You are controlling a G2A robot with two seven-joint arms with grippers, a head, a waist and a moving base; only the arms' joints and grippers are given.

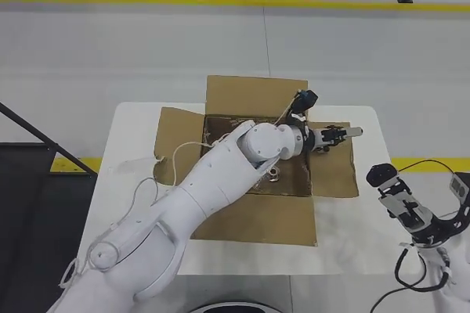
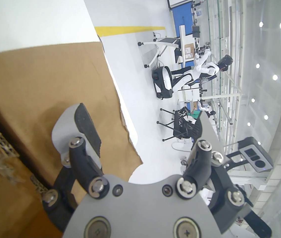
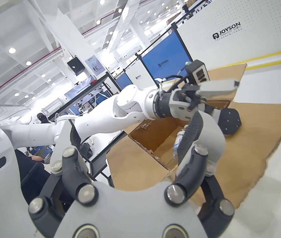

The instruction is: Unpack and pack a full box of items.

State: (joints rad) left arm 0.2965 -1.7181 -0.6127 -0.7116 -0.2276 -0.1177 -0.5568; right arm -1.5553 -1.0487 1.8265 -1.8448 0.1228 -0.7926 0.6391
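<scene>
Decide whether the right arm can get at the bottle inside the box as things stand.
Probably not: the left arm lies across the open box, and the left gripper hangs over the flap between the right gripper and the bottle.

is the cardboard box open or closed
Open: the cardboard box has its flaps spread out over the table, its inside showing.

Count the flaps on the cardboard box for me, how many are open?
4, all folded outward: the far flap, the left flap, the right flap, and the near flap, partly under the left arm. None seems hidden.
</scene>
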